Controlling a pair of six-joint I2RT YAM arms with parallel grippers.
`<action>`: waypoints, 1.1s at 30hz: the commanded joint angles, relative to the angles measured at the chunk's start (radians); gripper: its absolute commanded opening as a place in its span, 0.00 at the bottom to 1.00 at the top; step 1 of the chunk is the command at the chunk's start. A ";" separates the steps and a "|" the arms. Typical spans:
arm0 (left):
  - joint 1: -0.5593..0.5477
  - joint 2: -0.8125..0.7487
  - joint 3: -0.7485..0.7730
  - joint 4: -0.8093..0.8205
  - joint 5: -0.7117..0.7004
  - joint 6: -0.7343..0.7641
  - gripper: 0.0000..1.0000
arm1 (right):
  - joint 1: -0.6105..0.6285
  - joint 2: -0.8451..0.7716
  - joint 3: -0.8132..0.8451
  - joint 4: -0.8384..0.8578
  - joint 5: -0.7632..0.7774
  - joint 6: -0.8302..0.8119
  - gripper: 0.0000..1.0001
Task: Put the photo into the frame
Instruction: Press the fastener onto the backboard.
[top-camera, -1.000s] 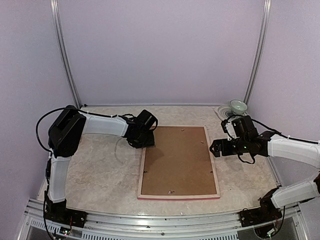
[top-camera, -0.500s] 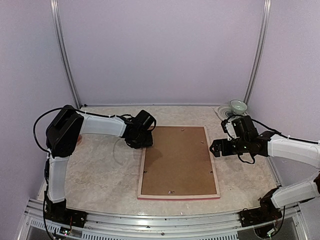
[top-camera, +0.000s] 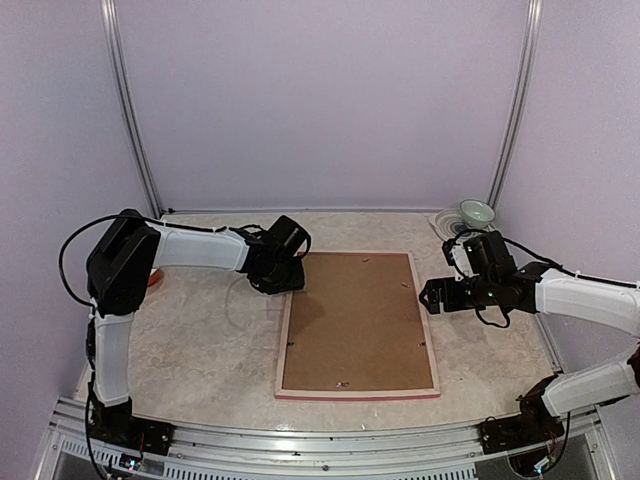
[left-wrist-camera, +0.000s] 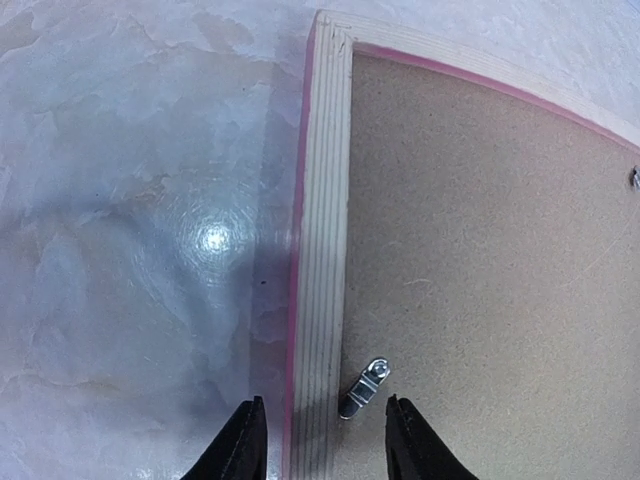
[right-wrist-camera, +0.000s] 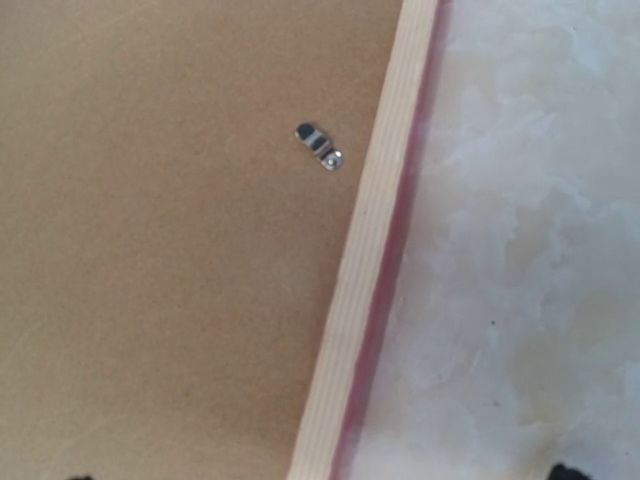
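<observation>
The frame (top-camera: 356, 394) lies face down in the middle of the table, pale wood back up, pink showing on its edges. A plain brown backing board (top-camera: 355, 320) fills it. The photo is hidden. My left gripper (top-camera: 289, 284) is open over the frame's far left corner. In the left wrist view the left gripper (left-wrist-camera: 325, 440) straddles the wooden rail (left-wrist-camera: 322, 300), with a small metal clip (left-wrist-camera: 363, 389) between the fingers. My right gripper (top-camera: 431, 296) is open wide at the frame's right rail (right-wrist-camera: 360, 300), empty; another clip (right-wrist-camera: 319, 146) lies on the board.
A pale green bowl (top-camera: 476, 212) on a white plate sits at the back right corner. A small orange object (top-camera: 152, 278) peeks out behind the left arm's elbow. Metal posts stand at both back corners.
The left arm's elbow has swung slightly left, uncovering the orange object, and its gripper has shifted a little. The right arm and the frame have not moved.
</observation>
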 joint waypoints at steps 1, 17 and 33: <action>0.003 -0.054 -0.015 0.001 -0.026 0.013 0.42 | -0.006 0.000 -0.012 0.016 0.000 -0.007 0.98; 0.019 0.049 0.032 -0.037 -0.027 0.034 0.41 | -0.006 0.001 -0.012 0.018 0.000 -0.007 0.98; 0.016 0.071 0.039 -0.055 -0.006 0.060 0.41 | -0.006 0.001 -0.012 0.020 -0.001 -0.009 0.98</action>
